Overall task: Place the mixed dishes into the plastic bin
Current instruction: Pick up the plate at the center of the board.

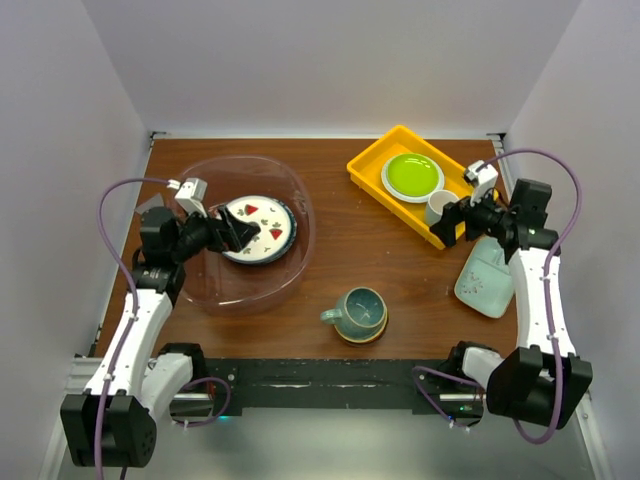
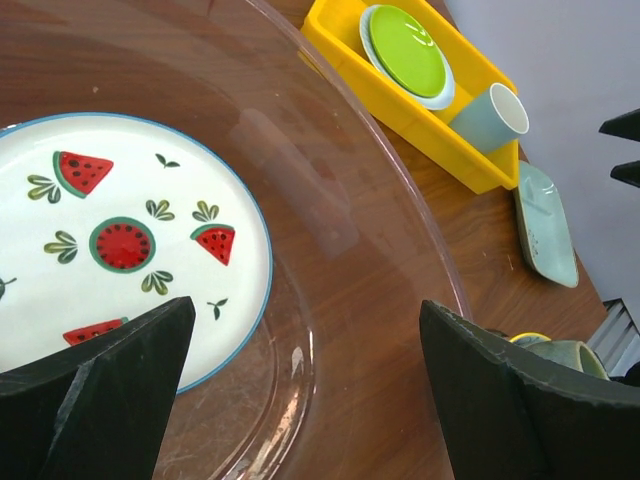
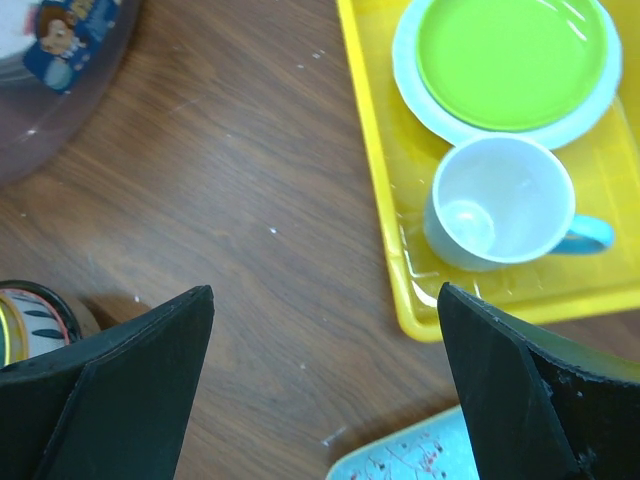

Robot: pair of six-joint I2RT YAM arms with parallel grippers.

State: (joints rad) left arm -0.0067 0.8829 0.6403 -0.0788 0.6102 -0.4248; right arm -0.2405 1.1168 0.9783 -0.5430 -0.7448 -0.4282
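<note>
The plastic bin (image 1: 296, 262) sits at the left of the table with a white red-fruit plate (image 1: 262, 228) lying flat inside it. My left gripper (image 1: 240, 232) hangs open over that plate (image 2: 120, 230) and the bin's wall (image 2: 380, 230), holding nothing. A teal mug (image 1: 360, 312) stands on a small dish near the front middle. A pale mint squarish dish (image 1: 487, 278) lies at the right. My right gripper (image 1: 452, 222) is open and empty above bare wood (image 3: 325, 330), between the tray's near corner and the mint dish (image 3: 420, 455).
A yellow tray (image 1: 372, 168) at the back right holds a lime-green plate (image 1: 412, 174) and a small white cup (image 1: 437, 206). The right wrist view shows the cup (image 3: 500, 205) close to the right finger, and the bin's edge (image 3: 60, 90) at top left.
</note>
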